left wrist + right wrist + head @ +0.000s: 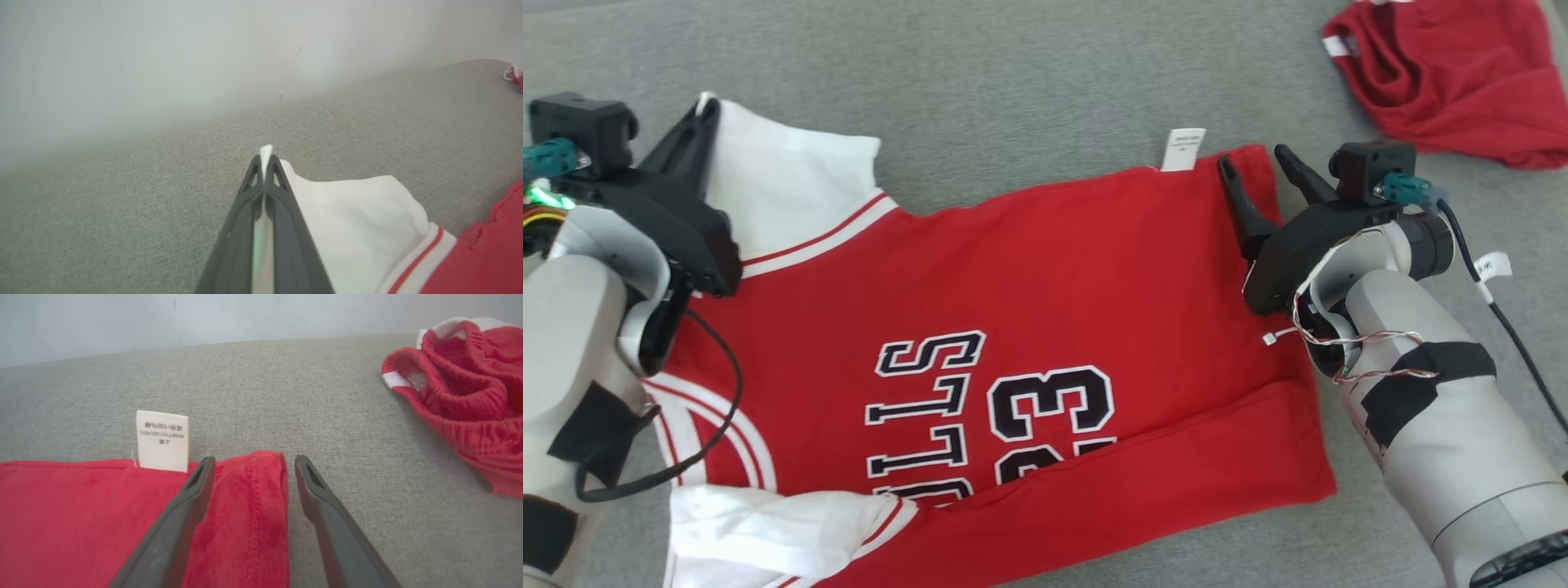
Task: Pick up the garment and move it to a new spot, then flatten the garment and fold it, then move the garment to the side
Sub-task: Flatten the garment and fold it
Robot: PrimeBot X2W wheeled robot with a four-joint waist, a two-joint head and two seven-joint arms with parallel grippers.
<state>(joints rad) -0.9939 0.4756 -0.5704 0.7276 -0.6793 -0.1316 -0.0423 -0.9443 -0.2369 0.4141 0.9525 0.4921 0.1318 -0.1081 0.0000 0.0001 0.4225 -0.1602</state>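
Currently: garment [1029, 269], red jersey, spread on grey fabric surface [1013, 98]; we judge it soft, light, limp. Our left pincer [707, 114] clamps its white sleeve [784, 180]; our right pincer [1254, 159], fingers parted, straddles the hem corner [253, 486], our likely next hold.

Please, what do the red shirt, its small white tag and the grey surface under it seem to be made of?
The red shirt looks like soft matte knit, perhaps cotton: fuzzy nap, stitched hem. The white tag looks like thin smooth fabric ribbon with printed text; the exact fibre is unclear. The grey surface looks like coarse woven upholstery cloth, matte, its speckled weave visible.
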